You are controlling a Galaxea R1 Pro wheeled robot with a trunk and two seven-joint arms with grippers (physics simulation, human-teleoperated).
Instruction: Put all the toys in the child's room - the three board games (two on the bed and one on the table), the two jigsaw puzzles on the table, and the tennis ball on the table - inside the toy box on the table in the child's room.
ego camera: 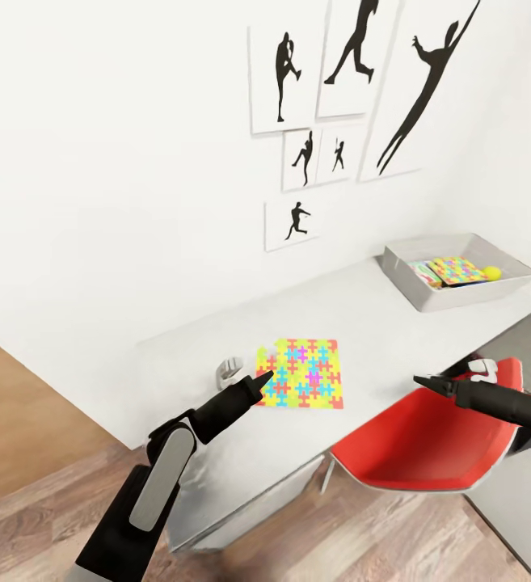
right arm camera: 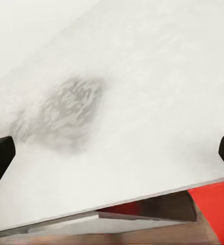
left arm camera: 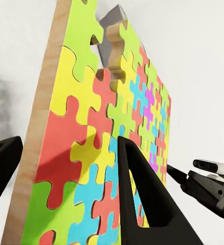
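Left gripper: black, tapered fingers, set at the near-left edge of the jigsaw puzzle. In the left wrist view its fingers stand apart, one over the printed face, the other off the wooden edge — straddling the board, closed on it.

Jigsaw puzzle: flat square board, interlocking pieces in red, yellow, lime, cyan and magenta, pale wood showing at the edge. One edge piece beside a corner is missing, leaving a notch. Held up off the table by the left gripper, at about 6 o'clock of the wall pictures.

Step in hand, by judgement: carrying the remaining puzzle. The next move calls for carrying it toward 2 o'clock to the toy box.

Toy box: light-grey tray with flared sides, at the table's far right end, well apart from the held puzzle. Holds a second puzzle, a yellow ball and a further flat box, partly hidden.

Right gripper: fingers wide apart in the right wrist view, holding nothing — hovering over the table's near edge above the red chair.
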